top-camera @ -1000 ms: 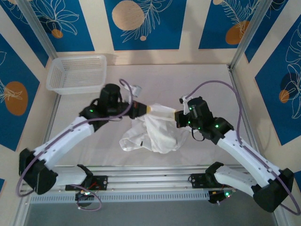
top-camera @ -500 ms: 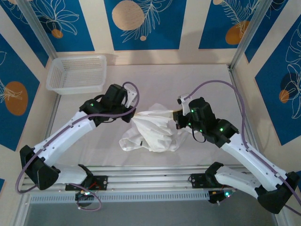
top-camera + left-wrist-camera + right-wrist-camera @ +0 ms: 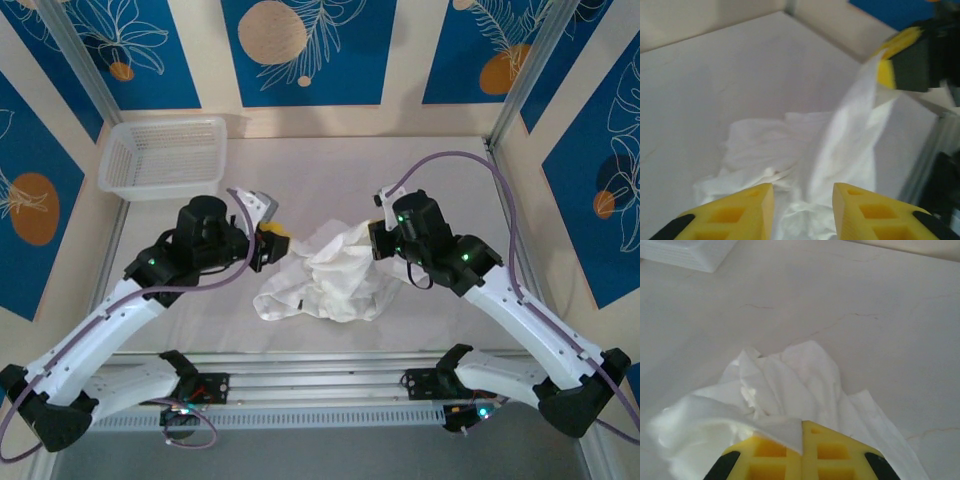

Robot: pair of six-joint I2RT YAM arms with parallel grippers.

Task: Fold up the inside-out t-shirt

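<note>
Right gripper [image 3: 802, 440] first: its yellow pads are seen clamped together on a fold of the shirt [image 3: 790, 385], and a strip of white cloth is drawn up from the heap to that pinch. Over to the left gripper [image 3: 802, 197] — its jaws are held apart with nothing caught between them. The cloth is seen just beyond the tips; whether it is touched cannot be told. From above, the shirt is found crumpled in a heap on the table [image 3: 400, 170], between the two arms and in the nearer half. Its upper right part is raised at the right gripper, and the left gripper is placed just beside its upper left edge. A basket [image 3: 165, 155] is seen in the far left corner — well apart from the cloth.
</note>
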